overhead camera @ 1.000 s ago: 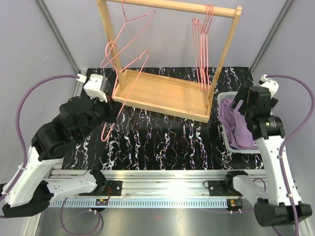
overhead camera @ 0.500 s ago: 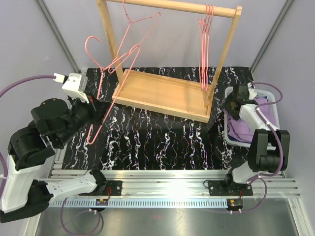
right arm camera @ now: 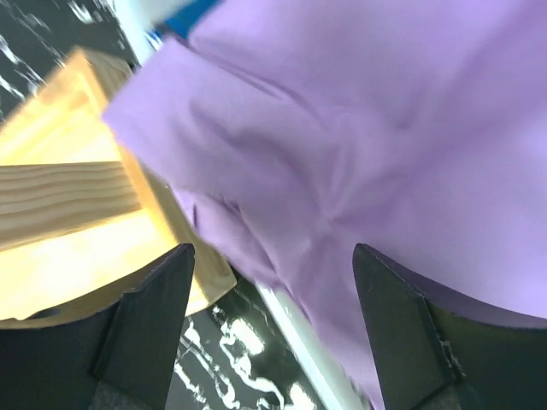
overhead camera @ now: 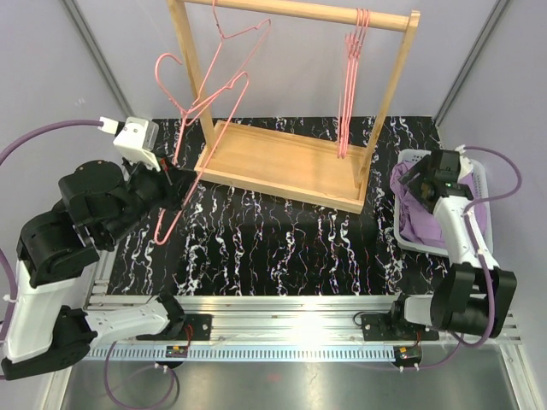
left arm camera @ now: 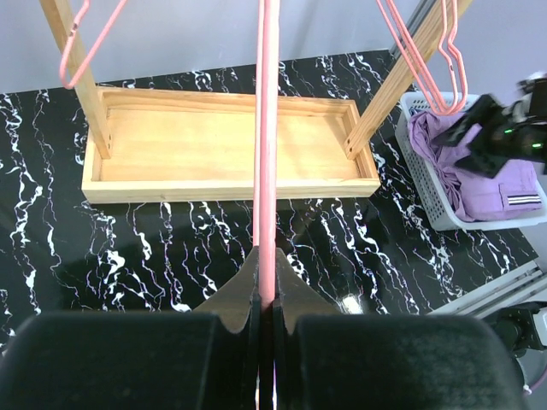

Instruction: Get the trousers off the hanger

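**Rail** [overhead camera: 282,312]: aluminium, at the near edge, carrying both arm bases.

**Left gripper** [left arm camera: 267,295]: jaws clenched on the wire of a pink hanger [left arm camera: 267,128]. The hanger is bare and held up in front of the rack, hook uppermost.

**Right gripper** [right arm camera: 272,256]: jaws spread and holding nothing, poised just above the lilac trousers [overhead camera: 425,224].

**Basket** [left arm camera: 420,186]: grey, on the table's right side beside the rack's foot. The lilac trousers lie crumpled inside it. A strip of blue cloth [right arm camera: 184,15] shows at its rim, probably the second pair.

**Step in hand**: no hanger in view carries cloth, so the removal looks done or nearly so. The likely next move is to dispose of the bare hanger. That calls for steering its hook over the rod [overhead camera: 308,10], clear of the upright, before the jaws let go.

**Table** [overhead camera: 282,248]: black top with white marble veining.

**Rack** [overhead camera: 282,162]: pale wood, a tray base with two uprights. One loose hanger [overhead camera: 244,34] hangs at the rod's left and a bunch of spare hangers [overhead camera: 350,85] at its right, all pink and bare.

**Room**: plain grey walls [overhead camera: 102,51] with dark corner struts.
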{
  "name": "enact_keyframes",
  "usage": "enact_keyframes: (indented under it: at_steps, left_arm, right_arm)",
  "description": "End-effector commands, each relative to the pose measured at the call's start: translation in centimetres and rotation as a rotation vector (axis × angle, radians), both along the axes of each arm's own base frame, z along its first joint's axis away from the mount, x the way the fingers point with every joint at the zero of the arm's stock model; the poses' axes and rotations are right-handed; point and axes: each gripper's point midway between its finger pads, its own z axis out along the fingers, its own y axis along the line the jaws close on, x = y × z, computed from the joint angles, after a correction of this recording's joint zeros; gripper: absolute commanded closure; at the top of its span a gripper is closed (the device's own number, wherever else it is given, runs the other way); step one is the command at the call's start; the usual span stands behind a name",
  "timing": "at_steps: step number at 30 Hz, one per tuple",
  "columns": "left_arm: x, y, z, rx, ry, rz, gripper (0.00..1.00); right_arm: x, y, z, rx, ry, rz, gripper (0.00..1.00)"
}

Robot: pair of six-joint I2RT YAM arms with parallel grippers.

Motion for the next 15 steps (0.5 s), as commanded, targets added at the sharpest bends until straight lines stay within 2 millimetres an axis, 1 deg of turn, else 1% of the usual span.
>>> enact_keyframes:
  at_steps: [1, 2, 3, 4, 5, 8, 9, 11, 12, 13, 14, 15]
  left_arm:
    - [-0.1, -0.3, 1.9, -0.036, -0.046, -0.027, 1.00]
    - [-0.2, -0.3, 1.8, -0.035, -0.043, -0.027, 1.00]
    - [-0.2, -0.3, 1.8, -0.037, -0.041, -0.027, 1.00]
    - [-0.2, -0.3, 1.7, -0.038, -0.041, -0.029, 1.00]
    - [-0.2, -0.3, 1.6, -0.038, -0.039, -0.029, 1.00]
    - [-0.2, -0.3, 1.9, -0.040, -0.046, -0.029, 1.00]
    - [-0.1, -0.3, 2.2, -0.044, -0.052, -0.028, 1.00]
    - [0.2, -0.8, 3.1, -0.043, -0.064, -0.033, 1.00]
    - [0.3, -0.9, 3.3, -0.040, -0.067, -0.033, 1.00]
    - [0.6, -1.0, 3.6, -0.039, -0.075, -0.028, 1.00]
    - [1.0, -1.4, 3.5, -0.026, -0.075, -0.027, 1.00]
    - [1.3, -1.7, 3.4, -0.020, -0.075, -0.026, 1.00]
  right_arm:
    - [-1.4, -2.3, 4.8, -0.080, -0.023, -0.076, 0.17]
    - [-1.4, -2.9, 4.9, -0.096, -0.006, -0.095, 0.20]
    - [-1.5, -3.6, 4.0, -0.116, 0.036, -0.118, 0.21]
    - [-1.5, -3.8, 3.4, -0.118, 0.062, -0.125, 0.22]
    - [-1.5, -4.2, 2.5, -0.117, 0.083, -0.131, 0.26]
    - [-1.4, -4.4, -3.6, -0.056, 0.203, -0.127, 0.35]
    - [-1.9, -4.2, -7.6, 0.023, 0.302, -0.115, 0.38]
    - [-2.6, -3.6, -11.5, 0.066, 0.416, -0.084, 0.42]
    - [-3.4, -3.1, -14.0, 0.099, 0.487, -0.070, 0.42]
    - [-3.8, -3.3, -14.6, 0.084, 0.508, -0.080, 0.40]
    - [-3.5, -3.2, -14.1, 0.068, 0.484, -0.075, 0.39]
    - [-3.2, -3.3, -13.8, 0.069, 0.462, -0.079, 0.32]
